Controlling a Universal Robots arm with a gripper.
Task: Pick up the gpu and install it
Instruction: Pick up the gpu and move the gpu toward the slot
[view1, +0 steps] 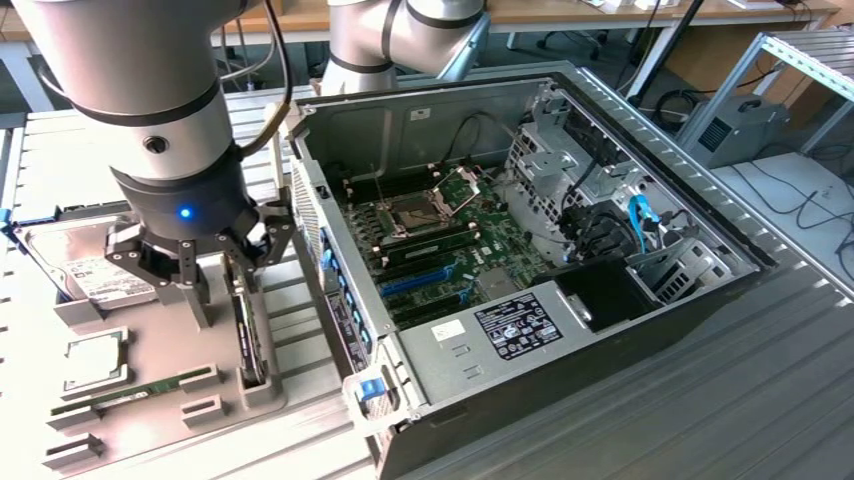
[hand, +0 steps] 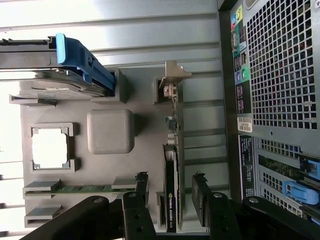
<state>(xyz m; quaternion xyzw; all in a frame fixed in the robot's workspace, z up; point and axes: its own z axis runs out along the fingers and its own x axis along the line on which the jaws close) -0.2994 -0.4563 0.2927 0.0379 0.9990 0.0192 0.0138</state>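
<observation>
**A:** How does the end effector (hand: 170, 177) stand?

**B:** Partly open, gripping nothing. Its two black fingers (hand: 142, 192) straddle the gpu (hand: 170, 165), a slim card with a black face, a green board and a silver end bracket. There is a gap on each side.

**A:** And the card itself?

**B:** It stands on edge in its slot in the grey moulded holder (hand: 110, 165). The holder sits on the ribbed metal surface (view1: 747, 380), just beside the open black computer case (view1: 534, 250).

**A:** What makes this grasp go well?

**B:** I'd stay centred so both pads meet the flat faces together. Close on the body, away from the bracket, and keep clear of the narrow green memory stick (hand: 85, 188) near one finger.
</observation>
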